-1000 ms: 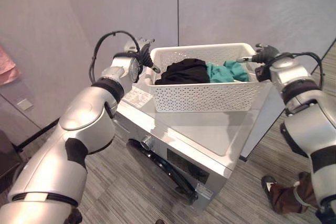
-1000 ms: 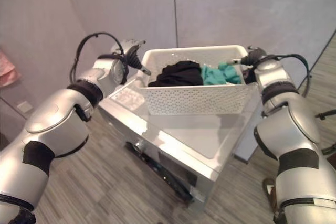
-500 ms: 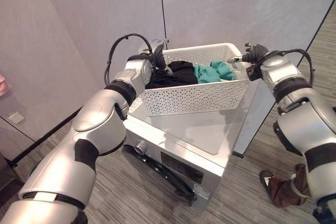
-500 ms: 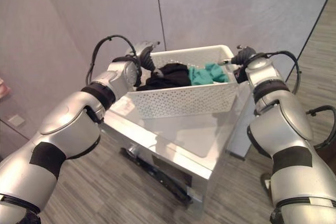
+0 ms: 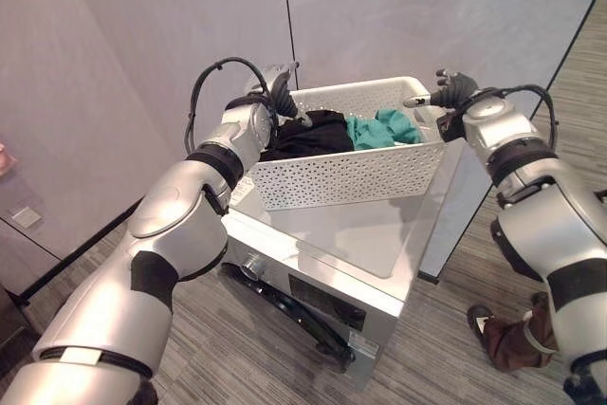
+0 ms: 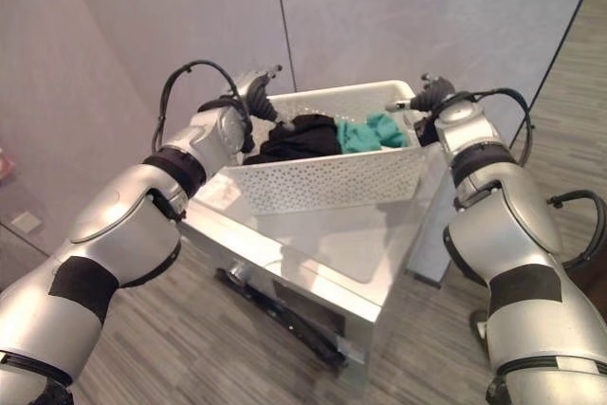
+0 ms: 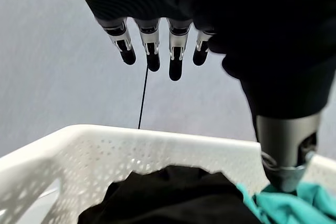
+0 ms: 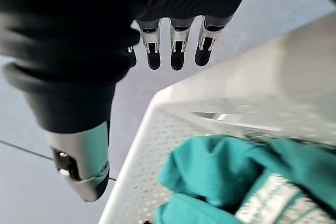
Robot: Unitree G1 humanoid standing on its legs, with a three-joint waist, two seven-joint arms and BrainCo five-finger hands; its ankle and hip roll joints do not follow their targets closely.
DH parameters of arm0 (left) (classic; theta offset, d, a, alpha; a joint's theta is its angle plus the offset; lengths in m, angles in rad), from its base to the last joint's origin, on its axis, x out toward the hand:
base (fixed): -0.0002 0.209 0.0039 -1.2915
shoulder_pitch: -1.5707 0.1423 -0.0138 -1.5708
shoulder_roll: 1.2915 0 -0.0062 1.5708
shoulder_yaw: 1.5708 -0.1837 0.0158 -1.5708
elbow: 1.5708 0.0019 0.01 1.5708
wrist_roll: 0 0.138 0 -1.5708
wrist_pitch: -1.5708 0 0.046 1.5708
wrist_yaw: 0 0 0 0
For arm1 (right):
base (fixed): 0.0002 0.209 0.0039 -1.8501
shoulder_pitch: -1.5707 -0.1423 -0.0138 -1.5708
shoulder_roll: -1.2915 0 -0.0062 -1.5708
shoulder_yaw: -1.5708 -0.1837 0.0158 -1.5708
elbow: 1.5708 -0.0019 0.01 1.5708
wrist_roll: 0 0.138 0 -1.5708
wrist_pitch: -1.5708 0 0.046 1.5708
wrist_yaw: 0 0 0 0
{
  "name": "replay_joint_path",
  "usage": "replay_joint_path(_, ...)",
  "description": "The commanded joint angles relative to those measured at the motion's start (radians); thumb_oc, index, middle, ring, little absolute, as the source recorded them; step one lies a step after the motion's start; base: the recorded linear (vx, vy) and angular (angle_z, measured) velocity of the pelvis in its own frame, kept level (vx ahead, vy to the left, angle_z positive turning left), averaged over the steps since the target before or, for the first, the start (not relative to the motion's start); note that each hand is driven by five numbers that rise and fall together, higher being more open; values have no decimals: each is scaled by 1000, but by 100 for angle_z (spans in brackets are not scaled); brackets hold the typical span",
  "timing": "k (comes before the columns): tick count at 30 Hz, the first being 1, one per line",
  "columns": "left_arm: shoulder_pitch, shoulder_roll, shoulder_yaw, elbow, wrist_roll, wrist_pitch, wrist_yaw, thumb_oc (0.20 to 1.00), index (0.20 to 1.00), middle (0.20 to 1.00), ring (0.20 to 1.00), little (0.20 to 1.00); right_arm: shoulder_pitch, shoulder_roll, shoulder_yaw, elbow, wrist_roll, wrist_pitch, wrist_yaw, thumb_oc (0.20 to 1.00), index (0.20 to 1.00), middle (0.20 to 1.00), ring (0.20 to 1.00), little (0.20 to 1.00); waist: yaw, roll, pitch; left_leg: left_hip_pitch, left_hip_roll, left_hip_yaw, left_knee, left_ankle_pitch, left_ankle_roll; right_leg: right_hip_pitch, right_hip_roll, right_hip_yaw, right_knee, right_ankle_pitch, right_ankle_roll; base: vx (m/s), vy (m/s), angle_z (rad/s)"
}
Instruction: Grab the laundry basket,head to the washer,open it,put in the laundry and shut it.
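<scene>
A white washer (image 5: pixel 351 234) stands on the striped grey floor (image 5: pixel 237 339). On its flat top sits a white perforated basket (image 5: pixel 351 173) (black and teal clothes inside), toward the back edge.

I am in what looks like a home laundry corner: a front-loading washer (image 5: pixel 341 263) stands on grey wood-look floor (image 5: pixel 237 348) against plain grey wall panels (image 5: pixel 398 7).
</scene>
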State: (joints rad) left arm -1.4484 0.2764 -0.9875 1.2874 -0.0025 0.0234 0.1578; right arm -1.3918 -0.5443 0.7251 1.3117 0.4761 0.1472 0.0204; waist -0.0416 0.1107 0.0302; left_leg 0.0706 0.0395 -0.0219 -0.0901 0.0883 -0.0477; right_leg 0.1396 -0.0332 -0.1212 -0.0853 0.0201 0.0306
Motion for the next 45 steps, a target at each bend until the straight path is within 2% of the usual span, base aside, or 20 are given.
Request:
replay_joint_path(1, -104, 71, 31, 128, -53, -43, 64, 1000, 1000, 1000, 1000, 1000, -106, -28, 23, 48, 49, -92, -37, 1000, 1000, 1000, 1000, 1000, 17, -52, -8, 64, 72, 15, 3, -83, -49, 10, -100, -7, 19, -42, 105, -4, 7, -4)
replay_joint_path(7, -98, 63, 43, 117, -65, -52, 68, 1000, 1000, 1000, 1000, 1000, -92, -43, -12, 29, 102, -114, -51, 1000, 1000, 1000, 1000, 1000, 18, -50, -4, 64, 71, 14, 3, -84, -49, 10, -100, -7, 17, -42, 105, 0, 0, 0)
replay_joint_path(16, -106, 63, 45, 93, -77, -63, 80, 1000, 1000, 1000, 1000, 1000, -99, -84, 33, 24, 30, -114, -59, 1000, 1000, 1000, 1000, 1000, 22, -50, 3, 54, 70, 10, 3, -80, -49, 6, -101, -11, 16, -40, 105, 0, 0, 0)
replay_joint_path(23, -98, 53, 50, 75, -72, -69, 89, 1000, 1000, 1000, 1000, 1000, -72, -92, 14, -11, 47, -137, -71, 1000, 1000, 1000, 1000, 1000, 25, -50, 6, 54, 69, 7, 3, -81, -46, 5, -101, -11, 17, -41, 104, 0, 0, 0)
replay_joint_path(24, -12, -84, 158, 107, 289, 55, 177, 1000, 1000, 1000, 1000, 1000, 225, 265, -217, 94, -87, -105, -210, 1000, 1000, 1000, 1000, 1000, 67, -87, -9, -60, 190, 313, 3, -43, -111, -65, -280, -286, -2, 69, 189, 0, 0, 0)
replay_joint_path(33, -12, -90, 163, 97, 271, 47, 179, 1000, 1000, 1000, 1000, 1000, 216, 245, -206, 104, -104, -96, -203, 1000, 1000, 1000, 1000, 1000, 72, -79, -2, -52, 172, 308, 3, -51, -103, -52, -292, -294, -2, 70, 190, 37, 17, 7)
replay_joint_path(45, -17, -5, 200, 138, 221, 46, 188, 1000, 1000, 1000, 1000, 1000, 214, 192, -200, 108, -142, -96, -194, 1000, 1000, 1000, 1000, 1000, 63, -71, -3, -46, 158, 319, 3, -53, -102, -42, -307, -310, -2, 74, 195, 15, 3, 1)
